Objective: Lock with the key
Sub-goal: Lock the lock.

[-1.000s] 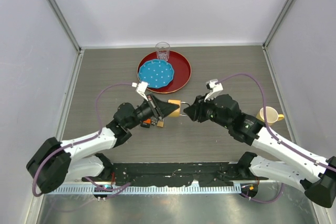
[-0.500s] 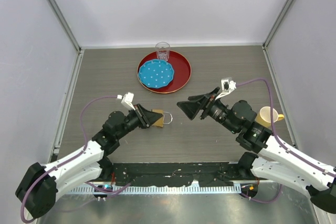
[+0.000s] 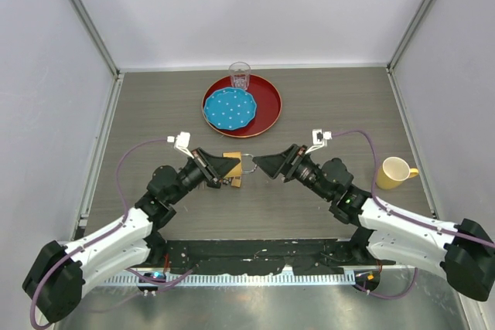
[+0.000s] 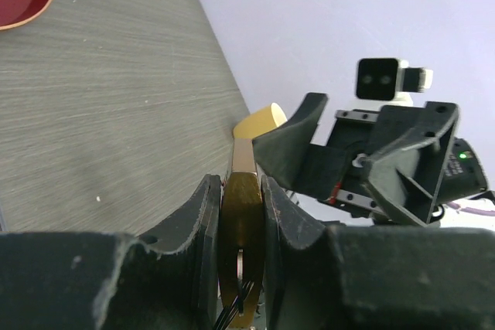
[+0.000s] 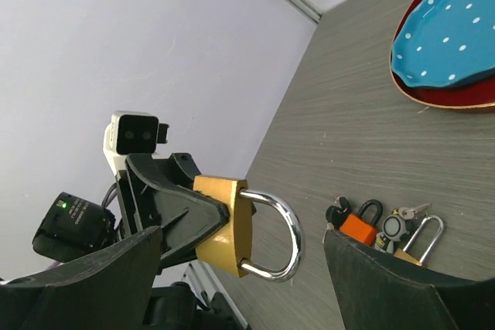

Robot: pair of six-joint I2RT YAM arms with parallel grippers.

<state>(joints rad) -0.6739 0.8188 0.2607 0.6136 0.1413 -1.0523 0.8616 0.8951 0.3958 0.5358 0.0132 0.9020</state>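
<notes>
My left tool is clamped on the brass padlock, holding it up off the counter with the shackle pointing at my right tool. The right tool stands wide and holds nothing, its tips just beside the shackle. I cannot tell if they touch it. On the counter below the padlock lie the keys, bunched with an orange lock and a small lock. A red tray sits farther back, and a mug is off to my right.
</notes>
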